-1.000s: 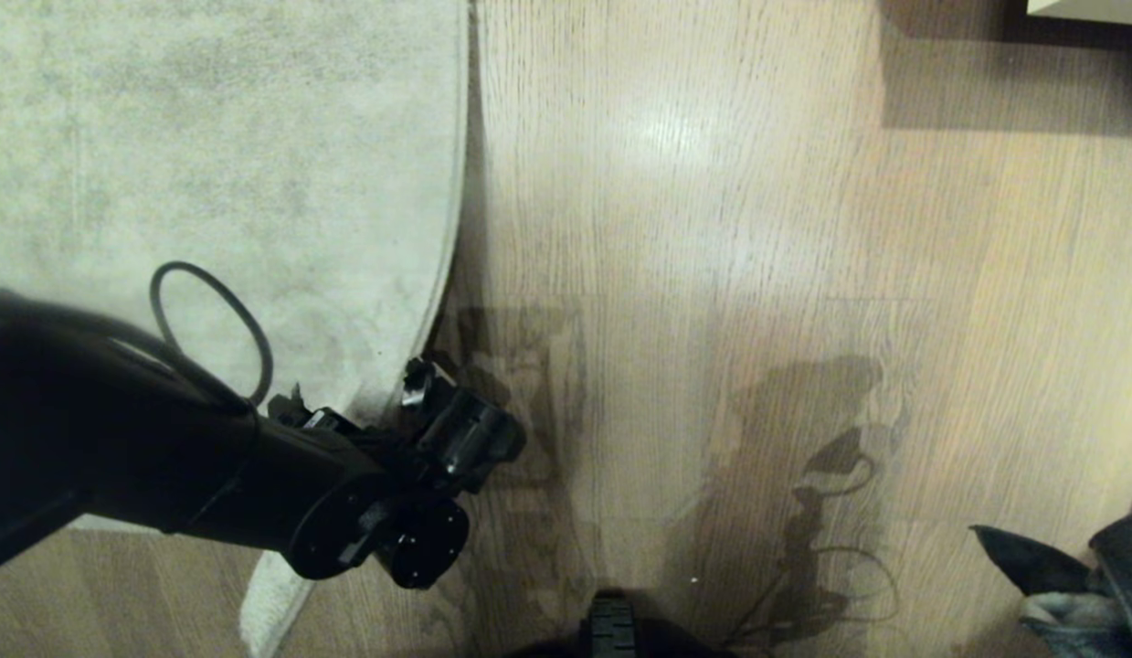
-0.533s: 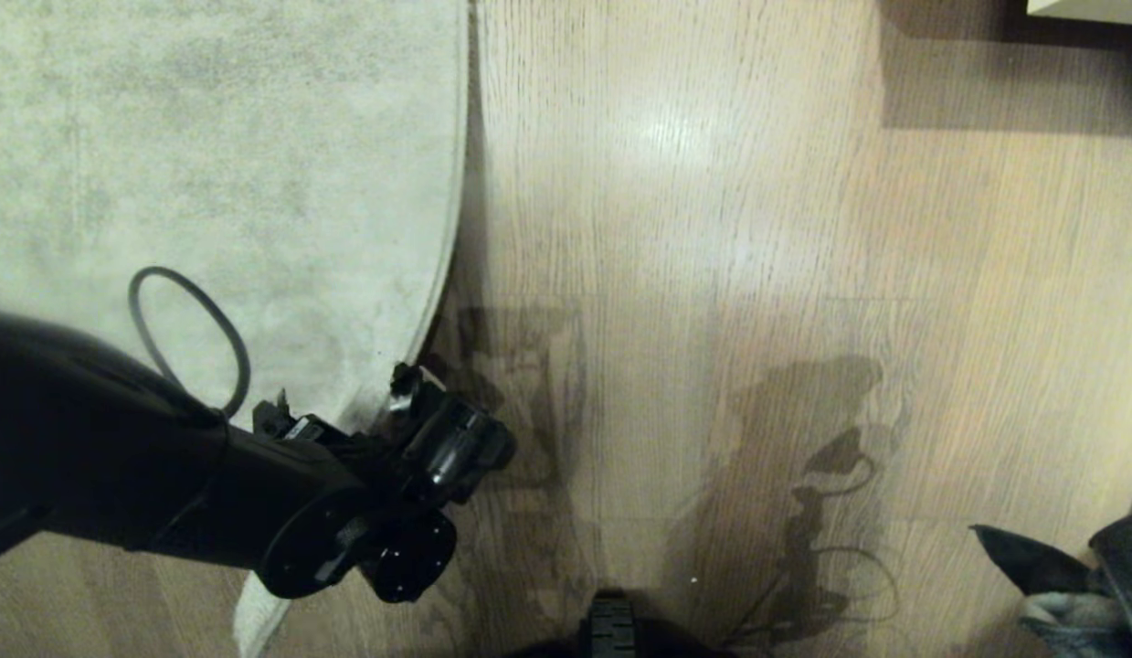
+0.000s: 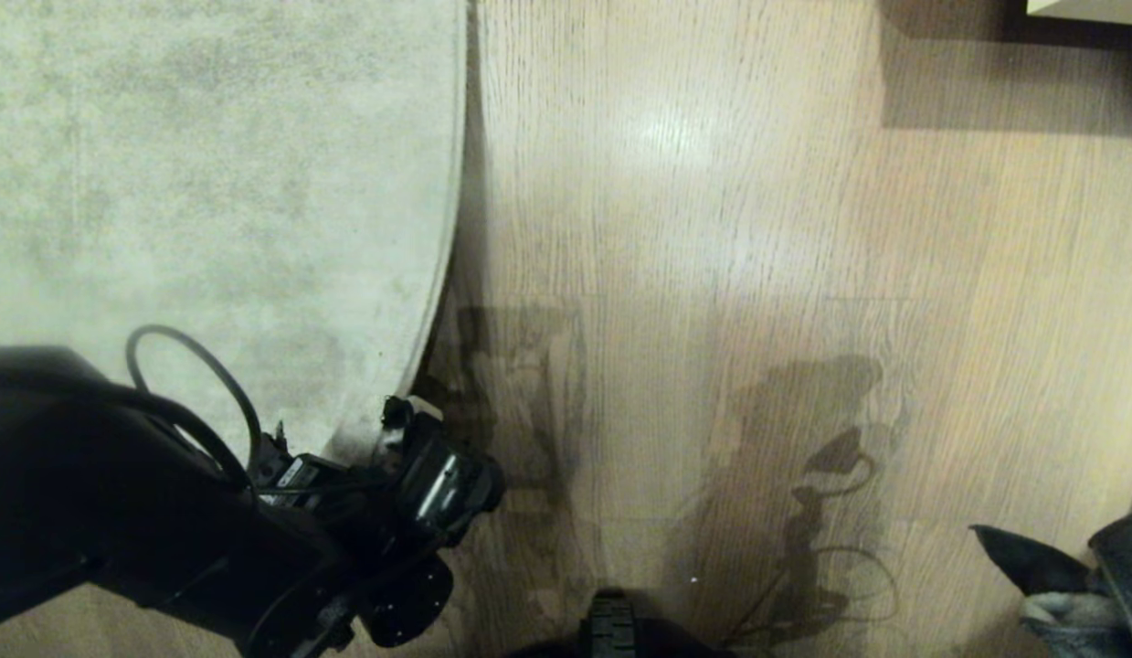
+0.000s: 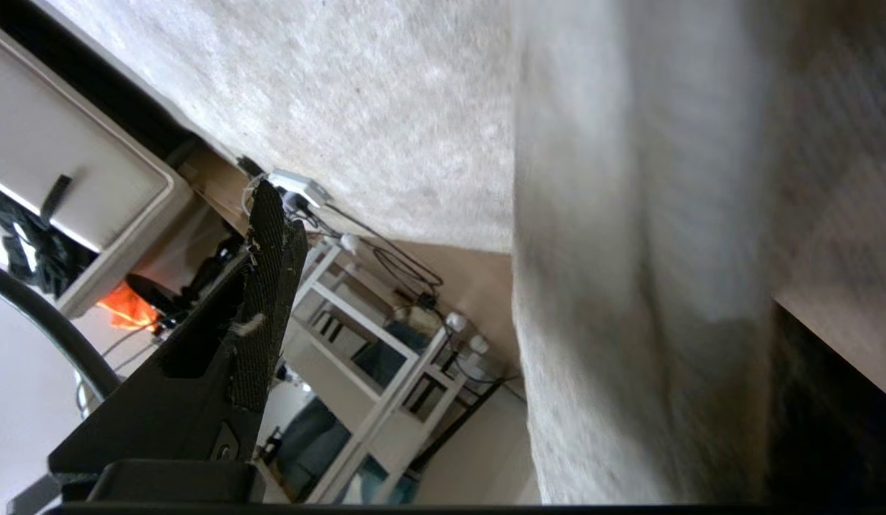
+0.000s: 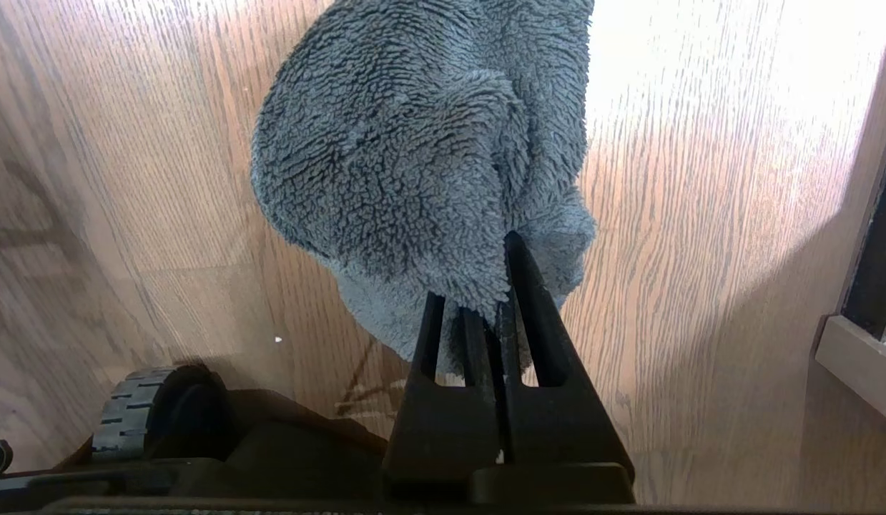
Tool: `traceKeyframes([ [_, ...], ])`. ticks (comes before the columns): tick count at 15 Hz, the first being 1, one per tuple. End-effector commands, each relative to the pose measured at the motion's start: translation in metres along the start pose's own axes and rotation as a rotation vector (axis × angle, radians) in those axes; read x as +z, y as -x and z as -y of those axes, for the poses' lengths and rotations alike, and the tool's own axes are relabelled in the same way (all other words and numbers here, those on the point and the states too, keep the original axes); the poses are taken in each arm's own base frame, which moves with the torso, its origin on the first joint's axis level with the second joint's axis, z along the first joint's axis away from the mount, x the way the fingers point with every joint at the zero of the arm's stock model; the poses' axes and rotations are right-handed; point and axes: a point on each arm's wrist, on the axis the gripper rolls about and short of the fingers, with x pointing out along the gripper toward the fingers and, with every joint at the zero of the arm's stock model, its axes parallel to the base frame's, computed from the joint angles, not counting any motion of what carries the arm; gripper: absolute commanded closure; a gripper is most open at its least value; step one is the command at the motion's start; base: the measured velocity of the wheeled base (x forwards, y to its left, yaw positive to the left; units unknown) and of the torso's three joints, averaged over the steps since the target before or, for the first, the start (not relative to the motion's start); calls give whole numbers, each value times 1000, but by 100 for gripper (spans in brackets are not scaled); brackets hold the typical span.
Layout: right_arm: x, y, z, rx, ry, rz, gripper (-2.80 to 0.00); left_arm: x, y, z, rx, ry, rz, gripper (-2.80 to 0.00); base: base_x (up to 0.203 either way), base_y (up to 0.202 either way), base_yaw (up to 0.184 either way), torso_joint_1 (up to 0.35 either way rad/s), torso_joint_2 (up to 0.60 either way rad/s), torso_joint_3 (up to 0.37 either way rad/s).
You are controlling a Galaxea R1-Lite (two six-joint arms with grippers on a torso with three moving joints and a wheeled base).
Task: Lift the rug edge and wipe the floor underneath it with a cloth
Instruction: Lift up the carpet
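The pale grey-beige rug [image 3: 209, 183] covers the left of the head view, and its rug edge [image 3: 451, 228] runs down beside the wood floor [image 3: 712, 228]. My left gripper [image 3: 396, 416] sits low at that edge near the rug's near corner. In the left wrist view the gripper [image 4: 514, 250] stands open. One finger [image 4: 267, 286] shows, and the rug edge [image 4: 628, 286] rises close in front and hides the other. My right gripper [image 5: 496, 272] hangs parked at the lower right, shut on the fuzzy grey-blue cloth [image 5: 414, 143], whose tip shows as cloth [image 3: 1063, 608] in the head view.
A white furniture corner [image 3: 1086, 9] casts a dark shadow at the top right. The base's wheel [image 3: 611, 626] is at the bottom centre. A white shelf unit [image 4: 357, 357] and cables [image 4: 407, 265] stand beyond the rug. A pale frame [image 5: 857, 357] edges the floor on the right.
My left arm has swung nearer and lower in the head view, and now covers the rug's near corner. Its gripper has slid slightly back along the rug edge. The right arm has kept still.
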Motion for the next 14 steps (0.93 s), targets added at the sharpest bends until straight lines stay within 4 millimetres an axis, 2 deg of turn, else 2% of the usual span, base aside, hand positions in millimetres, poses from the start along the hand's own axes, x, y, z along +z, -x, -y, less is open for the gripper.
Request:
traceKeyframes([
  [1,0,0,0,0,0,1,0,-5,0,-1,7,-10,-2,-280,0,0,0,0,0,0],
  [14,0,0,0,0,0,1,0,-2,17,-3,-24,4,49,-280,0,0,0,0,0,0],
])
